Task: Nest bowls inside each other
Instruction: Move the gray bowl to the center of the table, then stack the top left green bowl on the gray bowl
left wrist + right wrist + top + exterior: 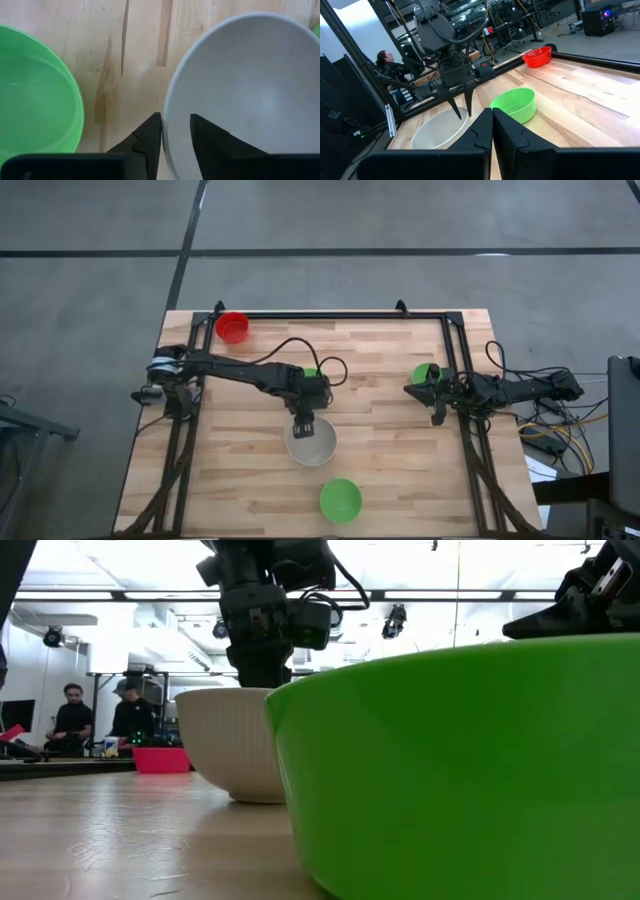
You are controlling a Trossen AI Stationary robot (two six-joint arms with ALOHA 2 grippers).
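Observation:
The whitish-grey bowl stands upright on its base near the table's middle. My left gripper points steeply down at its far rim, open. One finger is just outside the rim and the other inside, over the hollow. One green bowl sits near the front edge and fills the low view. Another is half hidden under the left arm, a third is beside my right gripper, which is shut. The red bowl rests at the far left.
A black frame rail runs along the table's far edge and down both sides. Cables lie beyond the right edge. Bare wood lies between the whitish-grey bowl and the right arm. People stand in the room behind the table.

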